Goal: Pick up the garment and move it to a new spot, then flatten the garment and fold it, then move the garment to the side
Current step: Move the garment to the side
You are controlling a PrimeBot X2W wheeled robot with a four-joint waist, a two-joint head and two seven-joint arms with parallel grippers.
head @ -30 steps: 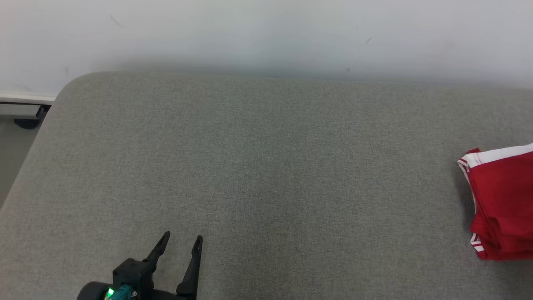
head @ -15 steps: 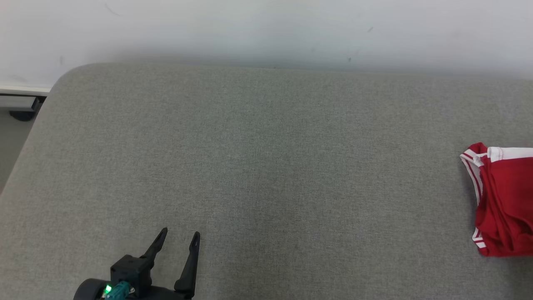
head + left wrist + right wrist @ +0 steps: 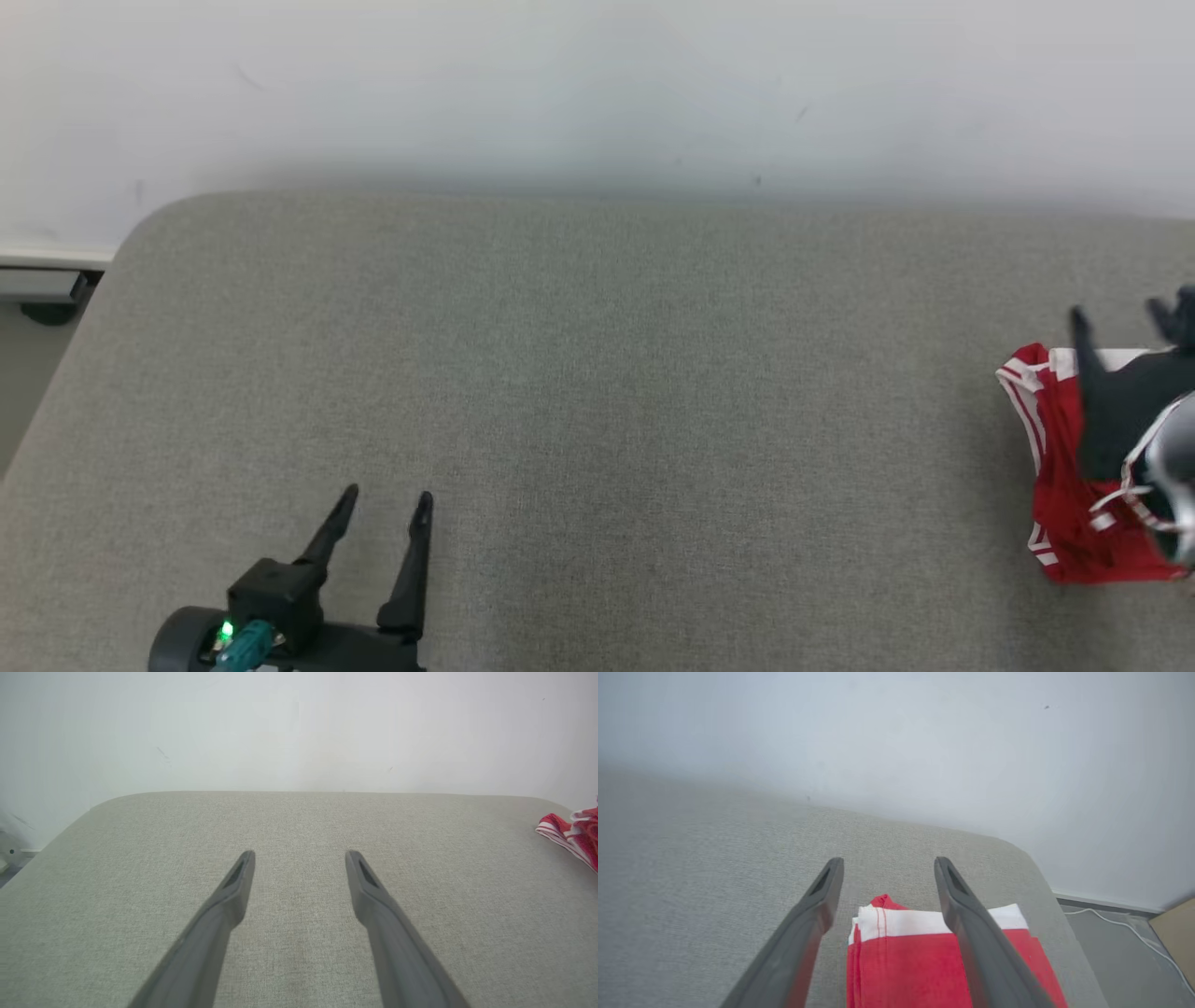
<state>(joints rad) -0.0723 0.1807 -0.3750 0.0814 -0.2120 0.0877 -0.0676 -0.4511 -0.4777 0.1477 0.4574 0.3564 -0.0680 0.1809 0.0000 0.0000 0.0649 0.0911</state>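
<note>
The folded red-and-white cloth garment (image 3: 1050,467) at three o'clock is judged soft and light, best pinched at its folded edge. The right gripper (image 3: 1120,322) and left gripper (image 3: 387,495) are seen spread, empty.

The head view looks forward and down from high over the grey fabric-covered surface (image 3: 597,392), taking in its far left corner and the white wall (image 3: 597,84) behind. The left wrist view sits low and close over that surface, facing the wall along the left gripper (image 3: 300,854). The right wrist view sits near the surface's far right corner, looking along the right gripper (image 3: 888,860). All 3 views share the wall, the surface and the red garment (image 3: 906,961).
</note>
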